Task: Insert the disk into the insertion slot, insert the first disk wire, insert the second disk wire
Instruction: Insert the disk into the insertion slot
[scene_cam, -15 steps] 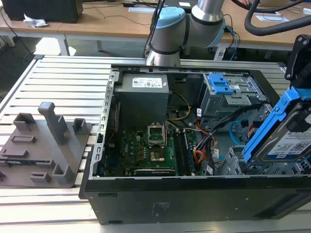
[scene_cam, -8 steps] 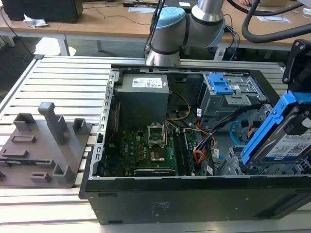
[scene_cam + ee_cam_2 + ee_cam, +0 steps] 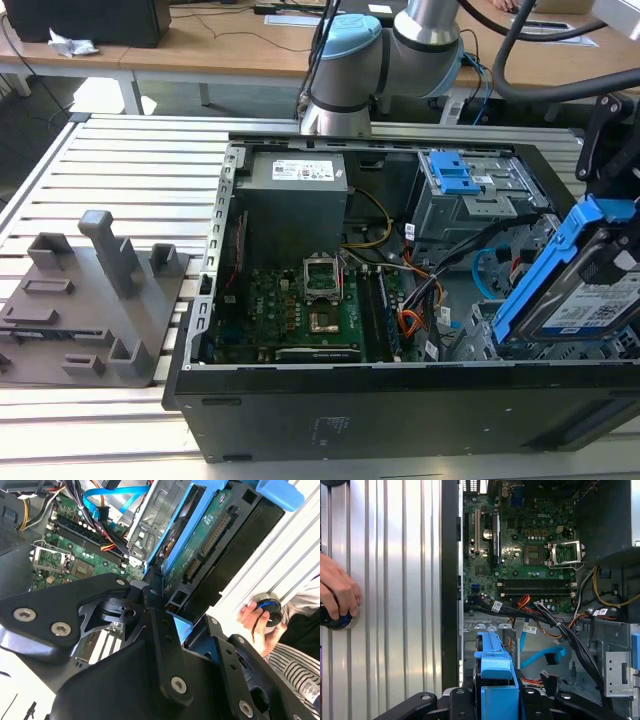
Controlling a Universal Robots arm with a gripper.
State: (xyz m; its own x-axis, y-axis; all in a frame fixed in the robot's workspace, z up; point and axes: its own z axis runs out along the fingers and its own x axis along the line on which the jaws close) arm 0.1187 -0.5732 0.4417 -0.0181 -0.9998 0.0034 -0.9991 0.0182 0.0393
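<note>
Blue-caddied flat hard drive [image 3: 578, 300], clamped tilted in our black gripper [image 3: 497, 700] over the grey perforated drive cage [image 3: 468, 340], needs squaring to the bay, we judge.

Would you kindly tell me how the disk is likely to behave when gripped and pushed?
The disk is probably rigid, being a flat slab. Its smooth blue caddy may slip in the gripper. The exposed circuit board looks fragile if knocked.

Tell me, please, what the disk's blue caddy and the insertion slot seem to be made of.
The disk has a blue caddy: smooth, evenly coloured, likely moulded plastic. The insertion slot: dull grey, thin, perforated, seemingly sheet metal.
</note>
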